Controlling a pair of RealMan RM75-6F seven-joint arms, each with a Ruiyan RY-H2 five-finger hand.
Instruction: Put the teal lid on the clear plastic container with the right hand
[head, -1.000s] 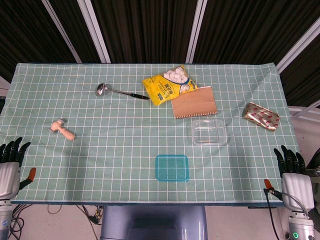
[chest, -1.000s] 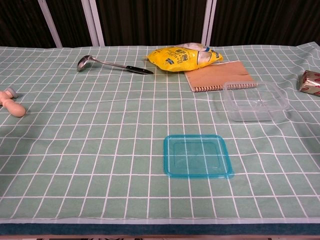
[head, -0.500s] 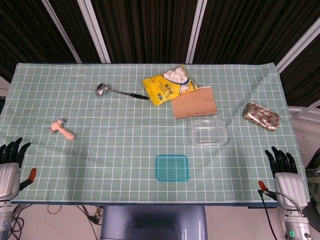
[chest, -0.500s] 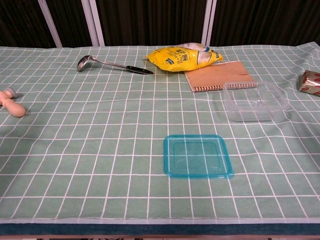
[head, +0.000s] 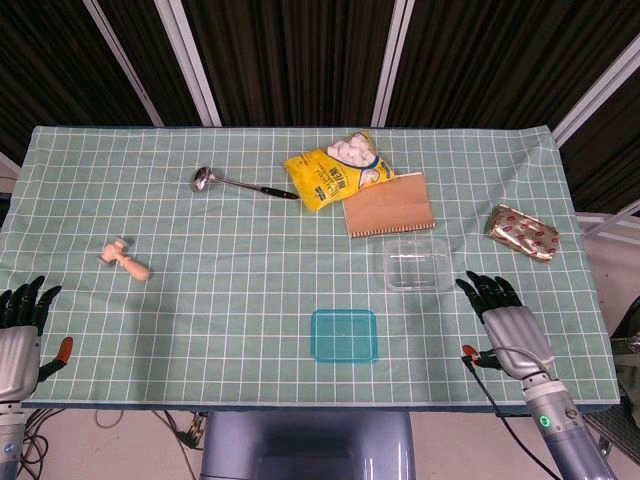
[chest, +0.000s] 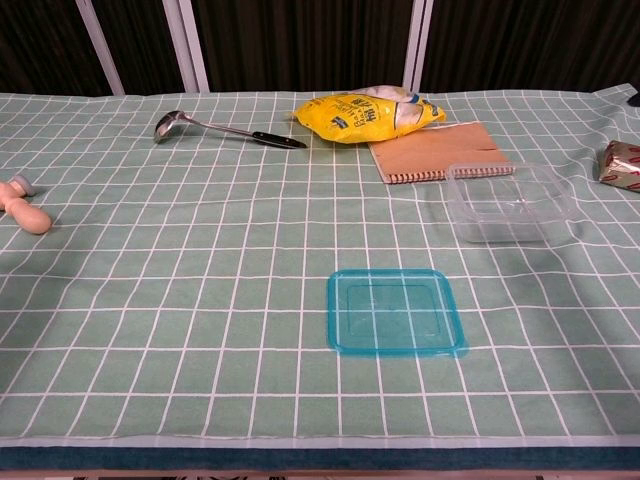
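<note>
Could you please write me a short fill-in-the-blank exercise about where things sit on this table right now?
1. The teal lid lies flat on the ____ cloth.
2. The clear plastic container sits just in front of the brown ____.
3. The right robot hand holds ____.
4. The ladle lies to the left of the ____ snack bag.

Missing words: checked green; notebook; nothing; yellow

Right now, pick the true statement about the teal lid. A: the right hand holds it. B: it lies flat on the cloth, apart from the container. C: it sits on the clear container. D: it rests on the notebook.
B: the teal lid lies flat on the checked cloth, nearer the front edge than the clear container, untouched.
</note>
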